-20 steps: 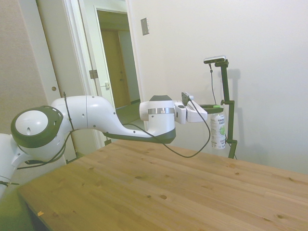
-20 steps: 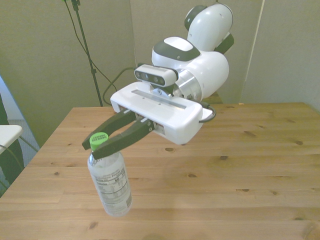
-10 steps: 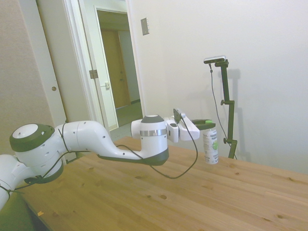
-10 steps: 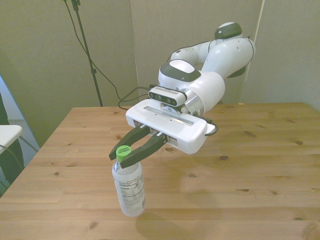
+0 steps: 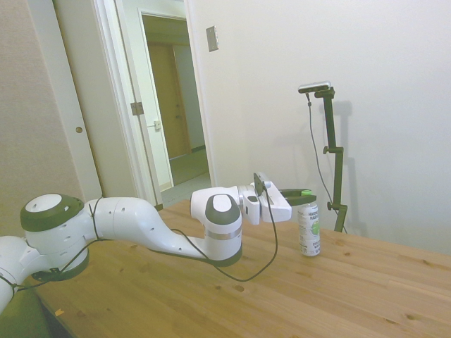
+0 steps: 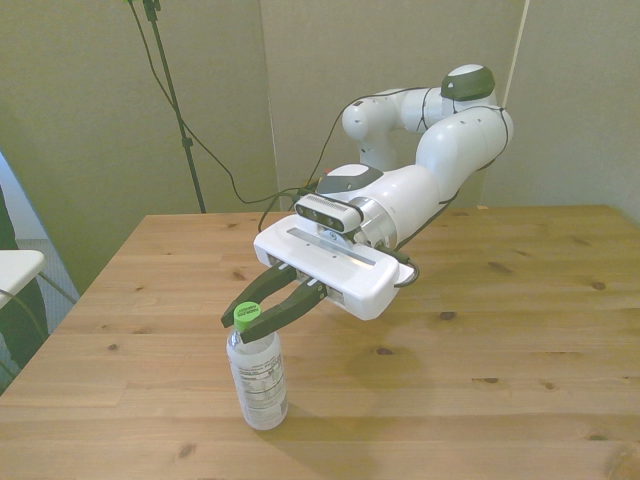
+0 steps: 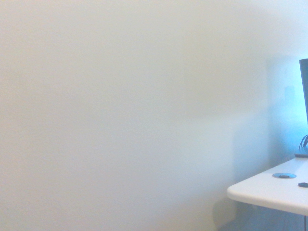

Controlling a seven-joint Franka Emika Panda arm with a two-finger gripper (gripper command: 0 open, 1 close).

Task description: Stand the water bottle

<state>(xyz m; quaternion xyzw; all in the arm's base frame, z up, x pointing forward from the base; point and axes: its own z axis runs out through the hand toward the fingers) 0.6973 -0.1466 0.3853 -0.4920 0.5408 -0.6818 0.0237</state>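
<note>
The water bottle point(image 6: 258, 377) is a small clear bottle with a green cap and a white label. It stands upright with its base on the wooden table point(image 6: 480, 330), near the front edge at the front view's left. My gripper point(image 6: 246, 317) reaches out level and is shut on the bottle's green cap, one dark finger on each side. In the side view the water bottle point(image 5: 309, 229) is upright on the table below the gripper point(image 5: 308, 193). The wrist view shows a pale wall and a white table corner.
A white table corner point(image 7: 269, 190) shows in the wrist view. A black cable point(image 5: 271, 239) hangs in a loop under the arm. An open doorway point(image 5: 173, 98) lies beyond the table in the side view.
The gripper has come down with the bottle; the bottle hung above the table before and now its base rests on the wood. The arm's elbow has dropped lower.
</note>
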